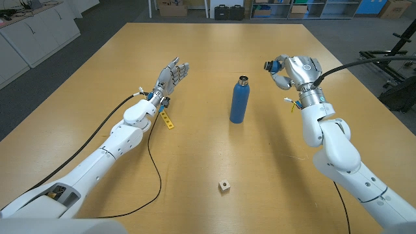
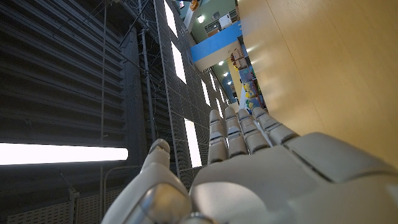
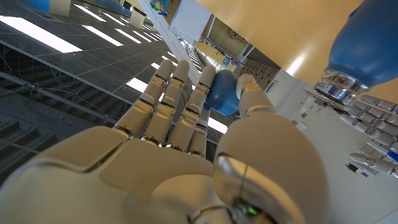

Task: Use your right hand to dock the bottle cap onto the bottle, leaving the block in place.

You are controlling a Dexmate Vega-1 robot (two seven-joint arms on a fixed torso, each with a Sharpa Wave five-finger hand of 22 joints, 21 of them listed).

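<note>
bottle [image 1: 240,101]: blue, upright mid-desk [image 1: 97,84], steel neck bare, so the cap isn't on yet. Everything below is placed off this bottle.

cap [image 3: 224,92]: blue, pinched between the thumb and fingers of the right hand [image 1: 281,70]. That hand is up off the desk, to the right of the bottle and about level with its neck.

left hand [image 1: 173,73]: well off to the bottle's left, fingers straight and apart, holding nothing.

block [image 1: 225,186]: small pale cube, well clear on the near side of the bottle, a bit left. Nobody's touching it.

yellow strip [image 1: 168,119]: lies on the desk left of the bottle, by the left wrist.

what could go wrong: the bottle is tall and narrow and nothing is steadying it, so I'd guess a sideways bump from the fingers or a cap coming in tilted could tip it. The pinch looks light too, so the cap might slip or sit crooked on the threads. The block looks safe unless the right forearm swings low.

head vs right wrist: the head view gives the whole layout but the cap is only a blue sliver at the hand. The right wrist view shows the cap between the fingers and the bottle's neck close by.

left wrist: just that hand's open fingers beside the desk.
</note>
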